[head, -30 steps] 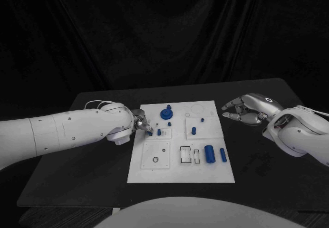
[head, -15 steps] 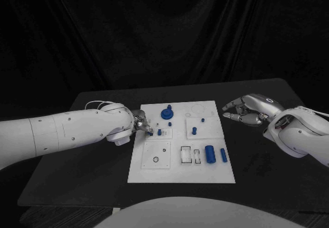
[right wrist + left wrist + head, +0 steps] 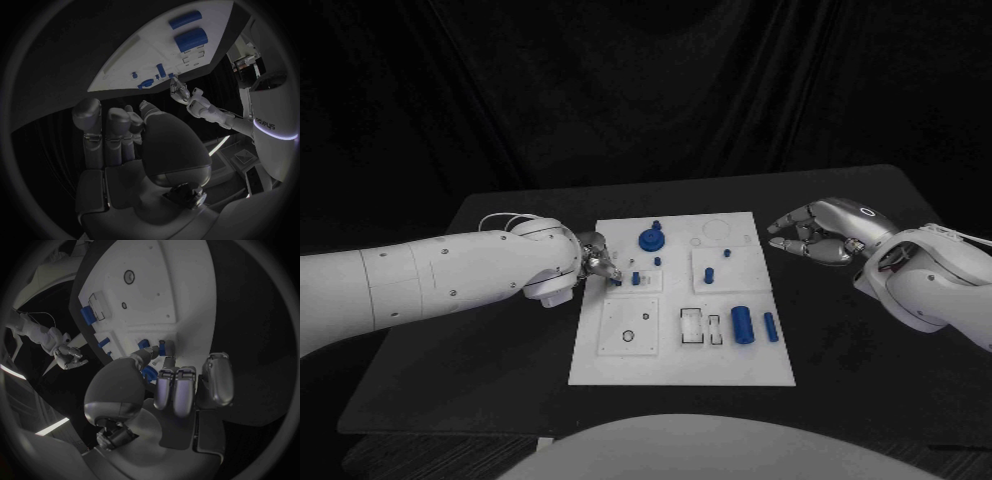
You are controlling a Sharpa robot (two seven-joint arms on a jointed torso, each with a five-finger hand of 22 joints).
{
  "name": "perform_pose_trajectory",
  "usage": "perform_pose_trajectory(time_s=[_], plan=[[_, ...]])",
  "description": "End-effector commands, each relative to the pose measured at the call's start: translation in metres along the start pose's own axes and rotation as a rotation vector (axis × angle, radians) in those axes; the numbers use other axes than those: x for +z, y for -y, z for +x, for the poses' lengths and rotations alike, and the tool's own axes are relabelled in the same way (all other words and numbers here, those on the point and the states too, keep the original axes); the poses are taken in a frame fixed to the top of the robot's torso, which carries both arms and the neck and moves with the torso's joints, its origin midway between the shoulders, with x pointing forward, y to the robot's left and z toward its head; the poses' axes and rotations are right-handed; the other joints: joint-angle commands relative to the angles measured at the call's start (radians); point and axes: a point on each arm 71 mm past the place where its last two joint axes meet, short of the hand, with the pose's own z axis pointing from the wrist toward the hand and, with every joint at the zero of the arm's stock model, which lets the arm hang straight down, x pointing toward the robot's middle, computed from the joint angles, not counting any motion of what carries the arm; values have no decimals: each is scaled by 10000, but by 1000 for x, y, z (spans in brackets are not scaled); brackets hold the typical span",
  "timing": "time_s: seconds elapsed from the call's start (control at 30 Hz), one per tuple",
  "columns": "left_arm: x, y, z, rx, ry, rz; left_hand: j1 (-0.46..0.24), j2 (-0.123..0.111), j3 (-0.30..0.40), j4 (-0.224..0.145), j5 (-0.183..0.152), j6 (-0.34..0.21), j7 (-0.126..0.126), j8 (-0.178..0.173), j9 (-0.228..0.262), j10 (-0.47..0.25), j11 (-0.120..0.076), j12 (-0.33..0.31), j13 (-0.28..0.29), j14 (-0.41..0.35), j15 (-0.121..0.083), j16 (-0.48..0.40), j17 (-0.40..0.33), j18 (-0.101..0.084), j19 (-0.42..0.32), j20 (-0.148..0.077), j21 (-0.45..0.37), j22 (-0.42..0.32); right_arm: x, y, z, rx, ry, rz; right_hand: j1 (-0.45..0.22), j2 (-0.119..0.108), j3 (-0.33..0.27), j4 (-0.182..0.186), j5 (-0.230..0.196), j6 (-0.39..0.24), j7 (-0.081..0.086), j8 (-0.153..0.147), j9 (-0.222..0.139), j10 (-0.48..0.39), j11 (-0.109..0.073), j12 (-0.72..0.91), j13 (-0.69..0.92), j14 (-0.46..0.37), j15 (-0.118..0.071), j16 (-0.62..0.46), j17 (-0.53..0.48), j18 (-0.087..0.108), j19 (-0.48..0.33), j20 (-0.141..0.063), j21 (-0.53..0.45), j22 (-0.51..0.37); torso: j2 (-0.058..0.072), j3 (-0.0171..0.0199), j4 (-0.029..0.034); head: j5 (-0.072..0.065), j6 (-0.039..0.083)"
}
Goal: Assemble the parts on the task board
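Observation:
The white task board (image 3: 682, 345) lies mid-table. In it stand a round blue gear-like part (image 3: 651, 239) and several small blue pegs (image 3: 708, 274); two blue cylinders (image 3: 741, 324) lie at its right. At the board's left edge my left hand (image 3: 593, 260) has its fingers curled, and thumb and a fingertip pinch a small blue peg (image 3: 615, 282) (image 3: 164, 346) that touches the board. My right hand (image 3: 816, 235) hovers off the board's far right corner, fingers curled in with nothing in them. In the right wrist view that hand (image 3: 134, 135) faces the board (image 3: 144, 55).
Black table (image 3: 848, 330) surrounds the board, with bare room to its right and near side. The left forearm (image 3: 430, 275) lies over the table's left part. A black curtain hangs behind the table.

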Motion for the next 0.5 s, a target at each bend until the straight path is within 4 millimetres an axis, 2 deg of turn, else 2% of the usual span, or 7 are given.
perform_pose_trajectory(time_s=[0.03,0.1,0.17,0.23,0.5], plan=[[0,-2,6,94,-276,4,29,14,228,-150,39,-31,-59,43,10,1043,-18,-5,2629,1057,-33,26,2634,17,-57,17,-66,1156,-1,1,1,1,-47,180,95,22,65,-18,52,23,-10,-67,-16,-47,13,-62,-15,-43,-2,-55,-18,208,-2,51,-61,1098,-2,-12,-18,27,-1],[0,-1,6,60,-229,77,30,3,293,-192,105,-35,-55,48,33,1043,-17,-5,2629,1057,-31,26,2634,18,-60,18,-76,1158,-1,1,1,2,-50,186,95,22,65,-18,52,23,-10,-67,-16,-47,13,-62,-15,-43,-2,-55,-18,208,-2,51,-61,1098,-1,-12,-17,30,-1],[0,-1,5,19,-170,180,17,-49,460,-304,423,-41,-39,70,101,1043,-8,-5,2629,1057,-26,26,2634,19,-62,21,-94,1166,-1,2,2,4,-54,189,95,22,65,-18,52,23,-10,-67,-16,-47,13,-62,-15,-43,-2,-55,-18,208,-2,51,-61,1098,-1,-10,-16,27,-1],[-1,0,5,-25,-107,292,4,-70,559,-364,561,-31,-36,90,142,1043,-5,-5,2629,1057,-24,26,2634,18,-53,22,-92,1177,-1,2,2,6,-57,192,103,33,77,-15,59,14,-11,-74,-21,-48,13,-64,-18,-44,-2,-58,-21,210,-5,51,-77,1095,-1,-12,-15,26,-1],[-2,1,4,-111,20,642,-74,-229,1241,-694,705,7,-5,184,331,1043,4,-5,2629,1057,-20,26,2634,15,-30,26,-102,1221,-1,2,2,9,-70,208,108,36,84,-14,62,1,-13,-83,-26,-53,13,-70,-26,-46,-1,-65,-29,212,-7,51,-90,1092,-3,-11,-13,21,-1]])
